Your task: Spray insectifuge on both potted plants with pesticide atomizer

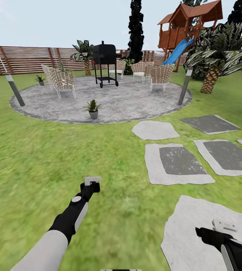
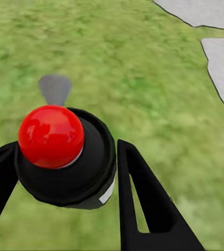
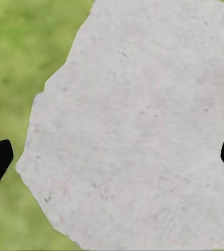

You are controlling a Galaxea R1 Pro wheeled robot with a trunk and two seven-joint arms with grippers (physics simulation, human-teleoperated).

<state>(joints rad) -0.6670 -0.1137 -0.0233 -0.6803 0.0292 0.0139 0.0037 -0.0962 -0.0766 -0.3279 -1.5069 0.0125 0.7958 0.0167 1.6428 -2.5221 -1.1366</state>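
Note:
In the left wrist view the pesticide atomizer [image 2: 91, 175] is seen end-on, a dark round bottle with a red cap and a sliver of white label. My left gripper [image 2: 65, 175] is shut on it, one black finger on each side. In the head view the left gripper [image 1: 92, 183] is held out low over the lawn. One potted plant [image 1: 93, 108] stands in a grey pot at the patio's near edge, well ahead of it. Another potted plant [image 1: 40, 79] sits far left by the fence. My right gripper [image 1: 223, 228] is open above a pale stepping stone [image 3: 138, 130].
The round grey patio [image 1: 136, 101] holds a black grill [image 1: 105, 64] and wicker chairs [image 1: 61, 81]. Bollard lamps [image 1: 15, 90] [image 1: 184, 87] flank the patio. Stepping stones [image 1: 177, 162] lie to the right, near a palm [image 1: 211, 77] and a playhouse with a slide [image 1: 185, 26]. A slatted fence [image 1: 23, 60] runs behind.

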